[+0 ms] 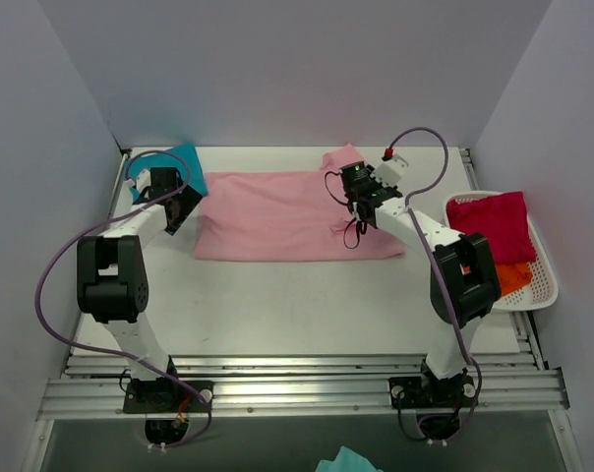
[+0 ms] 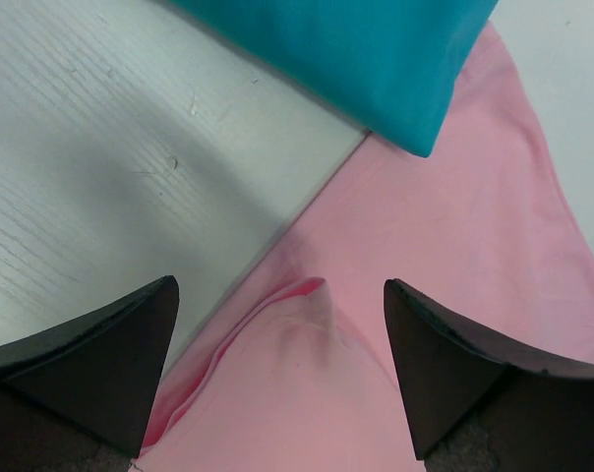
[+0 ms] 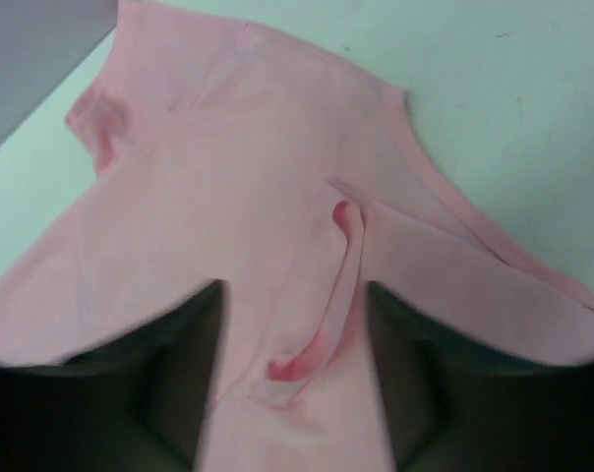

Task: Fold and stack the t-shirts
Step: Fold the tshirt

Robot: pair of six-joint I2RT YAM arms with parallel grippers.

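The light pink t-shirt (image 1: 277, 216) lies as a long band across the far middle of the worktop. The left gripper (image 2: 279, 287) at its left end and the right gripper (image 3: 295, 290) by the sleeve each straddle a raised pleat, the left with jaws wide and the right with jaws half open and closing, likely placed for a paired pinch. The folded teal t-shirt (image 1: 187, 155) sits in the far left corner. The magenta t-shirt (image 1: 489, 221) and orange t-shirt (image 1: 513, 277) fill the white basket (image 1: 545, 287) at the right edge.

No text, labels, brands or nos. legible in any view. Small red-and-white cable plug (image 1: 389, 157), top cam, is possibly marked, but it's too small to tell.
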